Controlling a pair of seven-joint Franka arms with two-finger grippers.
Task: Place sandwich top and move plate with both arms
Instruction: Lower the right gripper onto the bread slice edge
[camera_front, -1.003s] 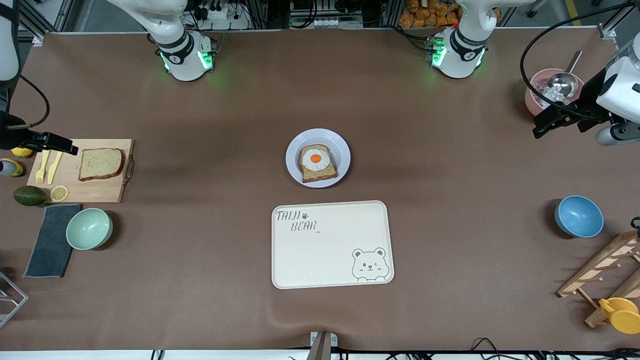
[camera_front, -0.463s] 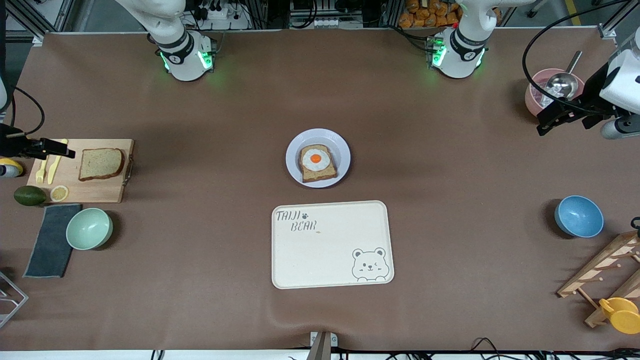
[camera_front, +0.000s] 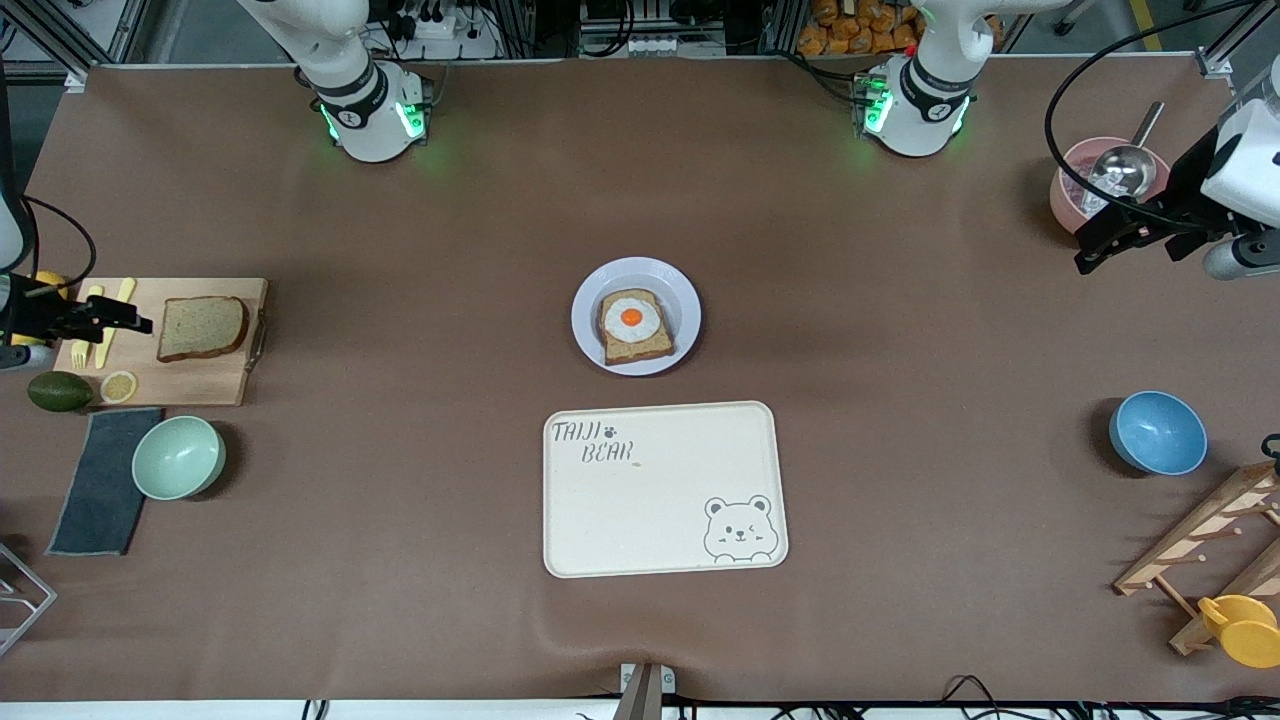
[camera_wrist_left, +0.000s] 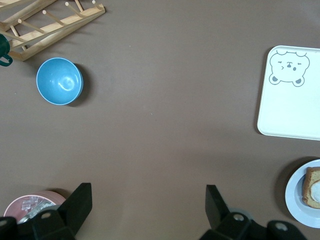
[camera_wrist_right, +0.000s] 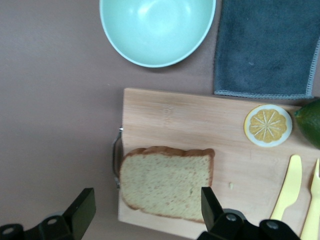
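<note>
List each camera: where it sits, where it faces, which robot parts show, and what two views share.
Front: high across the table, facing both arm bases; sees plate, tray, both arms.
Left wrist: on the left arm, looking down; left gripper fingers open, blue bowl, tray corner.
Right wrist: on the right arm, looking down; right gripper fingers open over the sandwich top on the cutting board.
Shared: front and right wrist both show the mint bowl.

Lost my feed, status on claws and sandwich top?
Right claw open over sandwich top, not gripping. Left claw open, waiting over bare table. Sandwich top flat on cutting board, nothing blocking.
</note>
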